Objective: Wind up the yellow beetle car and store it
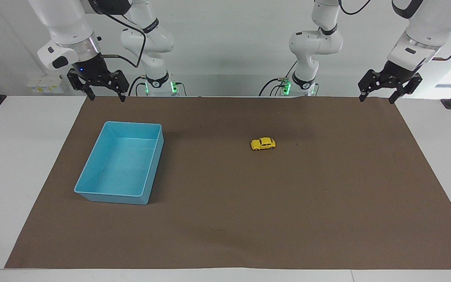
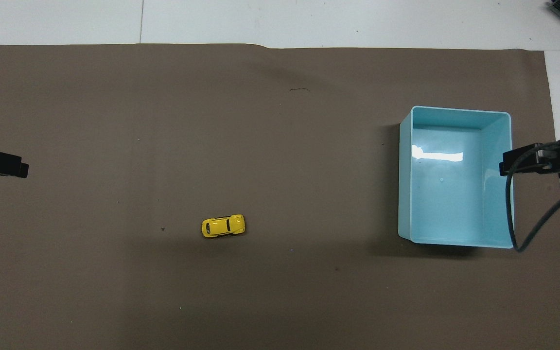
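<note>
The yellow beetle car (image 1: 263, 144) sits on its wheels on the brown mat (image 1: 249, 227) that covers the tabletop (image 1: 10, 156), near the middle and a bit toward the left arm's end. The light-blue bin (image 1: 92, 194) stands well apart from it, toward the right arm's end, with nothing in it. The left gripper (image 1: 378, 97) hangs high by the middle of the mat's left side, its fingers open and holding nothing. The right gripper (image 1: 105, 95) waits high by the middle of the right side, fingers open too.

Bright, even light; soft shadows
</note>
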You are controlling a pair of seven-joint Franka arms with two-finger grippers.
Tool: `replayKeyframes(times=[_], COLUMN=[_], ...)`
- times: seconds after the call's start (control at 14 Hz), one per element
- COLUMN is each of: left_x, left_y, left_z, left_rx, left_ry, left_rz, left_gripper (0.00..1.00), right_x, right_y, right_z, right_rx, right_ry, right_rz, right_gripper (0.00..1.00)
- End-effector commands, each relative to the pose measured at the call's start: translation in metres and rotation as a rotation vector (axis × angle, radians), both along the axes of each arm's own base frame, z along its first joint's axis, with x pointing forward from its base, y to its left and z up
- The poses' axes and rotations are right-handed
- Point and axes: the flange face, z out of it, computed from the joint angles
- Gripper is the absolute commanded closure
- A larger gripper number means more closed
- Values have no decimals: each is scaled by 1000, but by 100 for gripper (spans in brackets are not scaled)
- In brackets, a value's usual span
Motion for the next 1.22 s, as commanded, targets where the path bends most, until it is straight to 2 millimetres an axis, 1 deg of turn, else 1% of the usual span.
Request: replayKeyframes(times=[0.0, 0.57, 0.72, 1.15], left_x=[-5, -5, -6, -6], left_y=[1, 0, -3, -8], left_z=[2, 2, 2, 1], left_rx=[2, 2, 2, 1], left_ry=[-10, -11, -8, -1], left_rz=[-1, 3, 4, 62], left_gripper=[0, 0, 0, 0], right_x=[-5, -5, -5, -5], right_y=[0, 0, 1, -1], right_z=[2, 3, 3, 3], right_rx=[19, 19, 17, 17], right_ry=[9, 7, 7, 6], right_rz=[5, 3, 6, 2], right_gripper=[0, 0, 0, 0])
